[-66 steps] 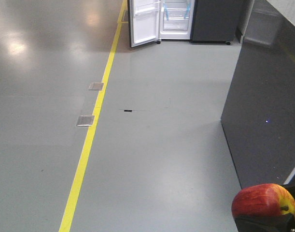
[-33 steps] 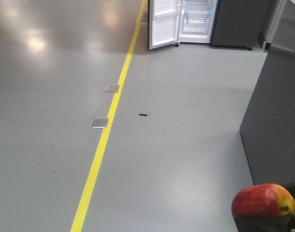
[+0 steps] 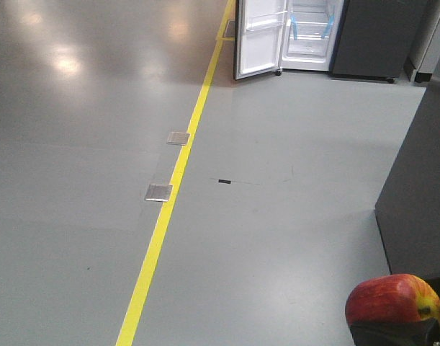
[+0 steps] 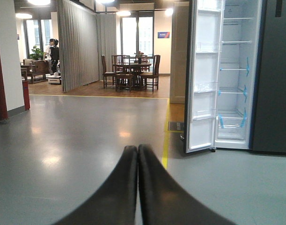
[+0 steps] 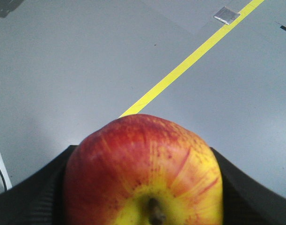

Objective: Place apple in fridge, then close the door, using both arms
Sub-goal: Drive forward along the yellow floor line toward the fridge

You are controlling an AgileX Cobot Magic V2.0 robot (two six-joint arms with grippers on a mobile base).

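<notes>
Apple (image 3: 394,299) sits unmoved in the right gripper (image 3: 392,334) at 5 o'clock in the front view, fingers (image 5: 35,192) pinching it from both sides with the stem facing the wrist cam. The left gripper (image 4: 137,149) is pressed together and empty. Floor plates (image 3: 159,192) and yellow line (image 3: 169,209) have drifted down and right over the last second, so we're rolling forward while yawing left: transit leg, no placing yet. Fridge (image 3: 310,36) has slid from 12 to 1 o'clock at the far edge, well apart from the apple, with its door (image 3: 259,40) swung open on its 9 o'clock side.
</notes>
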